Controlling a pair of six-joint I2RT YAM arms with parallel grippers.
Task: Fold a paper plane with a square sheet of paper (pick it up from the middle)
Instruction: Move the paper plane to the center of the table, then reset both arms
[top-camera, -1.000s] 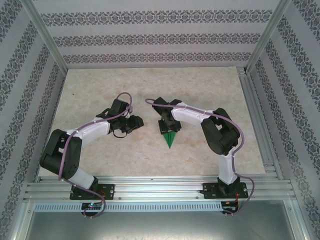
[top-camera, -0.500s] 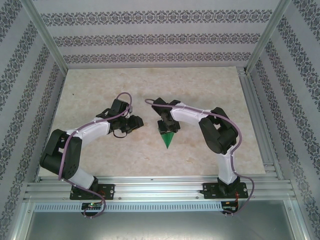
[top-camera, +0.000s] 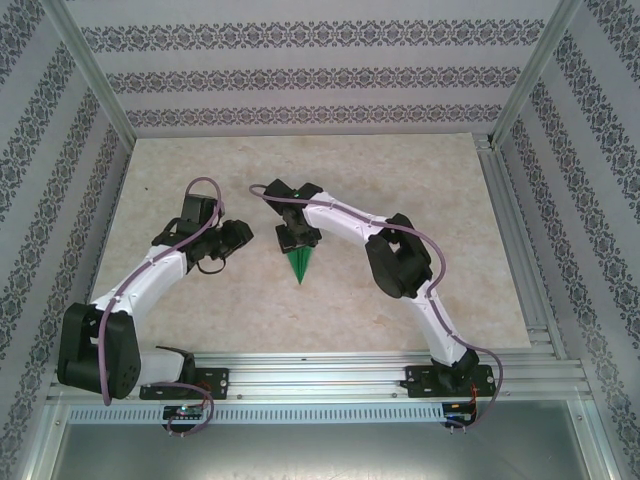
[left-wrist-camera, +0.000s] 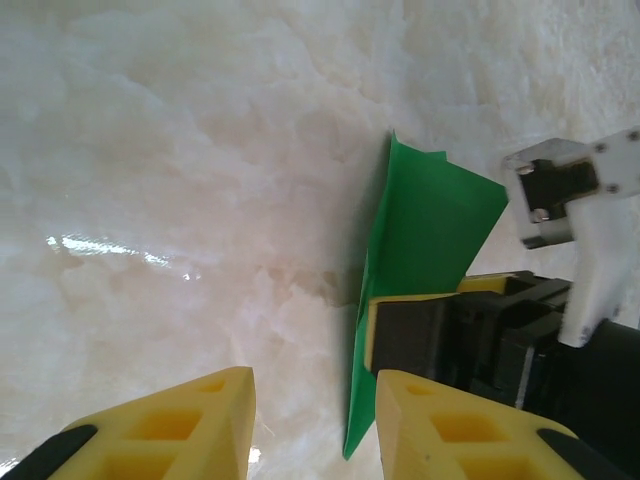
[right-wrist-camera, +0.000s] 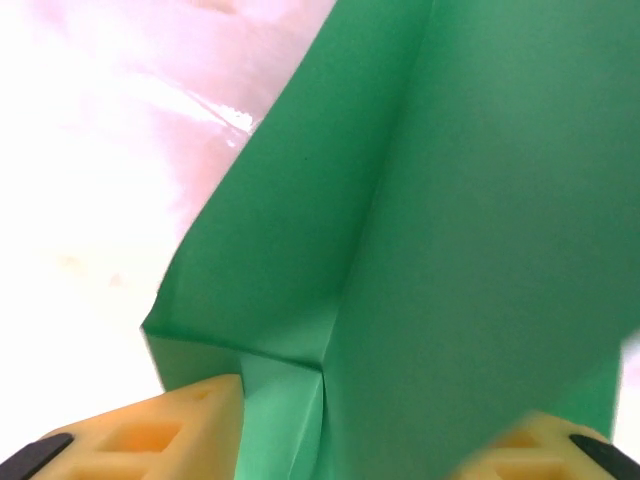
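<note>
As I am opening my right gripper around the green dart

While my right gripper (right-wrist-camera: 370, 415) is opening around the paper plane (right-wrist-camera: 450, 200), its yellow fingers (right-wrist-camera: 190, 420) are sitting on either side of the green paper, and a sharp crease is running up between them. Seen from my left wrist, one of those fingers is resting flat against the plane's side, and the paper is standing on edge above the table (left-wrist-camera: 180, 150). I cannot tell whether its lower tip is touching the marble.

My left gripper (left-wrist-camera: 312, 385) is carrying nothing. Its fingers are standing a modest way apart, with bare marble showing in the gap, and the finger on the plane's side is sitting just beside the plane's edge.

From above, both grippers are hovering near each other around the middle of the table, the left one apart from the plane. The plane's pointed end is sticking out from under my right gripper and pointing toward the near edge, where my bases are bolted.
</note>
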